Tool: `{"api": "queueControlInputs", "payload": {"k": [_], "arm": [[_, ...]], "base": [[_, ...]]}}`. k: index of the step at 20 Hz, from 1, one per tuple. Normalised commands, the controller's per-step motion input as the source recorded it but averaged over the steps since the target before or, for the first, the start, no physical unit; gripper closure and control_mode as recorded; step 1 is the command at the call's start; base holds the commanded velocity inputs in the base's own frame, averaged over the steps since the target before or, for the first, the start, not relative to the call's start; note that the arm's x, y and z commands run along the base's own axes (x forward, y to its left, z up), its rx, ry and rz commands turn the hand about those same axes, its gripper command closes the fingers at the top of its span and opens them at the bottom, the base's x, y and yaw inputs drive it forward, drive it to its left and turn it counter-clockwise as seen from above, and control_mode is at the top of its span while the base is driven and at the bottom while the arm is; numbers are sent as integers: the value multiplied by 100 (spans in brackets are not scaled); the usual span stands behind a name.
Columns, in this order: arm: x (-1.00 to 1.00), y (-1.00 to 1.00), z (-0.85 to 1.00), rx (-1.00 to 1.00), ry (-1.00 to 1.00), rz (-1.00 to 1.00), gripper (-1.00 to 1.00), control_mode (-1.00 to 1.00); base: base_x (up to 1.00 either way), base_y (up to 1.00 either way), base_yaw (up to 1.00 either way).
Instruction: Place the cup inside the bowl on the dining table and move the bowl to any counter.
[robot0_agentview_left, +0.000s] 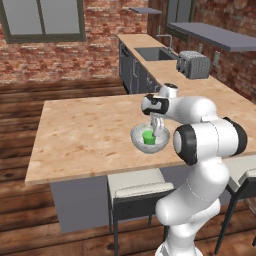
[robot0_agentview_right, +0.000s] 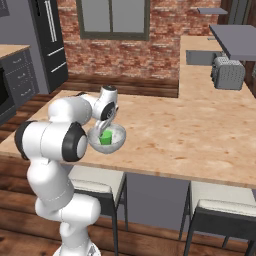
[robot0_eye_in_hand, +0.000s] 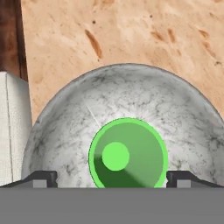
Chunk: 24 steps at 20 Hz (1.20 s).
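The bright-green cup stands upright inside the pale speckled bowl. The bowl sits near the front edge of the dining table. My gripper hangs straight over the bowl, fingers reaching down into it. In the hand view the fingertips stand farther apart than the cup is wide, one on each side of it, open and not touching it. The counter runs along the brick wall on the right.
A toaster and a sink are on the counter. Cushioned chairs are tucked under the table's near edge, just below the bowl. A dark fridge stands far left.
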Motion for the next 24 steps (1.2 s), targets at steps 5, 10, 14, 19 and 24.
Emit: {"api": "queueControlInputs", "payload": {"k": [5, 10, 14, 19, 24], "arm": [[-14, -13, 0, 0, 0, -28, -100, -100], [-9, -5, 0, 0, 0, -33, -100, -100], [-18, -3, 0, 2, -2, -39, -100, -100], [-15, -4, 0, 9, -8, -41, -100, -100], [-17, -20, 9, 18, -16, -40, -100, -100]], "base": [[0, 0, 0], [0, 0, 0], [0, 0, 0], [0, 0, 0], [0, 0, 0]]}}
